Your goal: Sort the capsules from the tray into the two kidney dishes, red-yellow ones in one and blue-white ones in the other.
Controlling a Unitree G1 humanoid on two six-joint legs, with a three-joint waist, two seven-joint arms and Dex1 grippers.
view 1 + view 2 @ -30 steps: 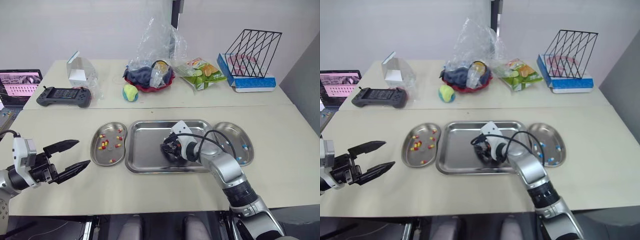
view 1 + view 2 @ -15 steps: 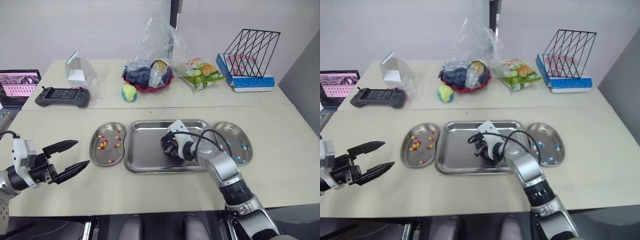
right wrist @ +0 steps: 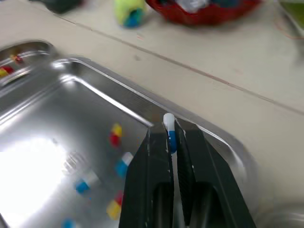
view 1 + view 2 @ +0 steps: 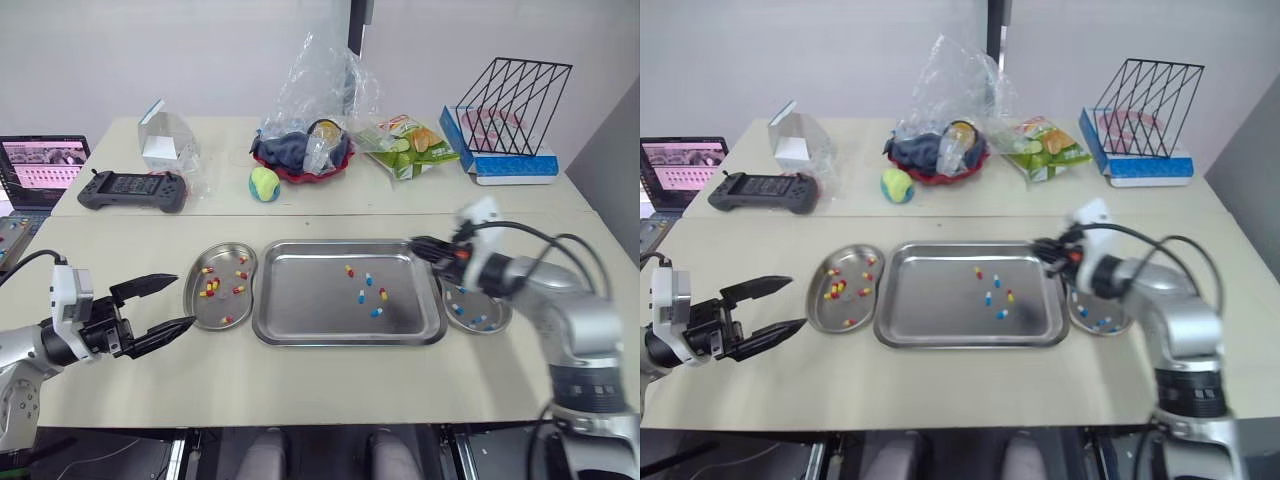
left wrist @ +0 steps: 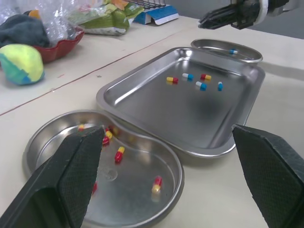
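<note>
The steel tray lies in the middle of the near table with several loose capsules of both colours. My right gripper hovers over the tray's far right corner, shut on a blue-white capsule that stands upright between its fingertips. Just to its right is the right kidney dish, holding blue-white capsules and partly hidden by my right arm. On the tray's left, the left kidney dish contains red-yellow capsules. My left gripper hangs open beside that dish, holding nothing.
Just off the table's left edge is a laptop; on the far table are a game controller, a small clear box, a yellow-green ball, a red bowl under a plastic bag, a snack packet and a wire rack.
My right gripper has lifted out of the tray's middle and swung right to its far right corner, carrying a blue-white capsule. The camera has shifted slightly. The left gripper stays open by the left dish.
</note>
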